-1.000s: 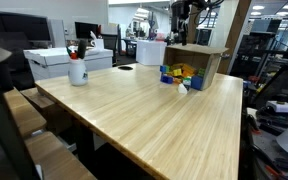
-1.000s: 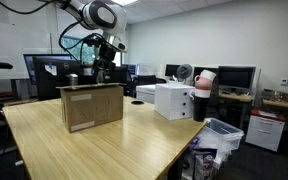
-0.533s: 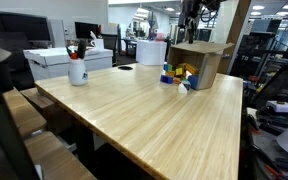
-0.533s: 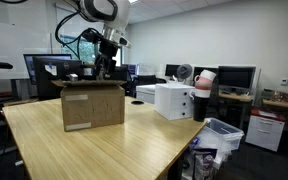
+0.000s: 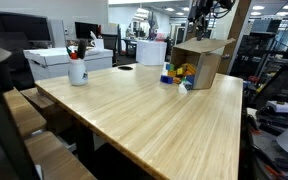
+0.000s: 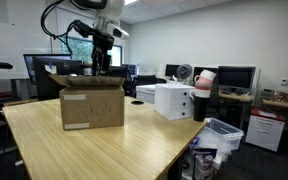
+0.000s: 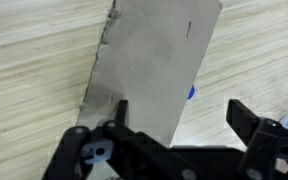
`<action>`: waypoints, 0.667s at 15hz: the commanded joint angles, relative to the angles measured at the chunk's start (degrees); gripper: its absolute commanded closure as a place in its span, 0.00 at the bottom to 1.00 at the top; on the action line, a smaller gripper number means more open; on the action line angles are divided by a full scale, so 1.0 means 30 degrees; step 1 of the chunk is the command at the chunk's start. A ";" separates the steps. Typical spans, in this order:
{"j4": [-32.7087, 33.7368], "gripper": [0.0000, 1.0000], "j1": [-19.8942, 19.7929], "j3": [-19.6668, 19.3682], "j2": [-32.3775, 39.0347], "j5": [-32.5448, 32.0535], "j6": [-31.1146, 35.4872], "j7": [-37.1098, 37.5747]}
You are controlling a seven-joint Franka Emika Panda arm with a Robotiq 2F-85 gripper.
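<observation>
My end effector (image 7: 179, 110) hung w/ fingers apart, clamped on nothing, just above the cardboard box (image 5: 206, 62) on the counter (image 5: 154, 125). A box flap (image 7: 154, 55) lay directly below me, one finger (image 7: 120, 108) crossing its edge. Colored toys (image 5: 178, 72) sat lower down, partly inside the box.

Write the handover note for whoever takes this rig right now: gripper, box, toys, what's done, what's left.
Gripper: open, jaws apart over a cardboard flap, nothing gripped.
Cardboard box: near one end of the wooden table, flaps raised, arm directly above it.
Toys: coloured pieces in the box's open side, partly inside it, partly on the table.
Done: gripper positioned at the box top.
Left: no grasp made; toys not yet handled.
</observation>
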 commanded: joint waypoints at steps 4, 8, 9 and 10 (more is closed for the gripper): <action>-0.4172 0.00 -0.0217 -0.0291 -0.4328 0.0531 0.3205 -0.0243; -0.5687 0.00 -0.0298 -0.0735 -0.5929 0.0695 0.4706 -0.0045; -0.5948 0.00 -0.0331 -0.0846 -0.6166 0.0751 0.5033 0.0096; -0.6334 0.00 -0.0350 -0.1040 -0.6561 0.0817 0.5376 0.0138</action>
